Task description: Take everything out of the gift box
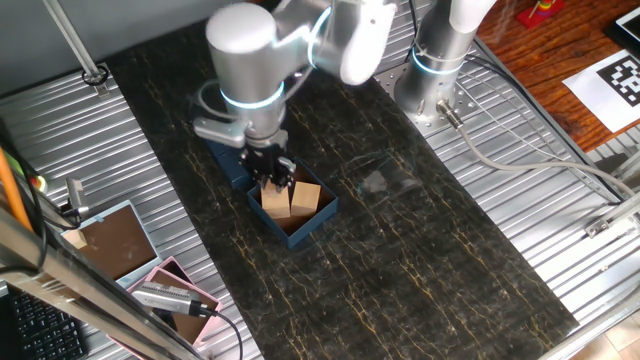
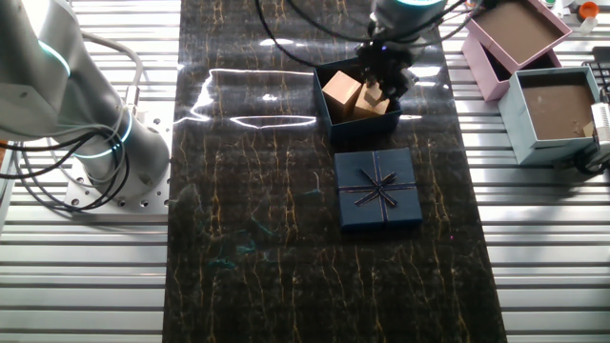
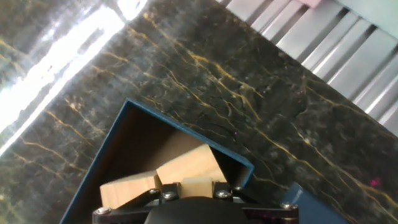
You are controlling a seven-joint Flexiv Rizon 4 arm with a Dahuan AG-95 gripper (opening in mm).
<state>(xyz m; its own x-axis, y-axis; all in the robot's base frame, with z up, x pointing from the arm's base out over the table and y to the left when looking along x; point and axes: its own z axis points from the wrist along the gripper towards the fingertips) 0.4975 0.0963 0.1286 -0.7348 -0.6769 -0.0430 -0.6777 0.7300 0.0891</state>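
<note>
Near the middle of the dark table (image 1: 420,260), the gift box (image 1: 310,225) sat with wooden blocks (image 1: 290,198) still inside it. Directly above them hung the gripper (image 1: 273,178), its jaws above the box, holding a small block over the others, so the lift looked straight up. The jaws had closed on a block. From the other fixed view, the bowed lid (image 2: 377,189) lay just beside the box; the hand view showed blocks leaning together against the box wall.
</note>
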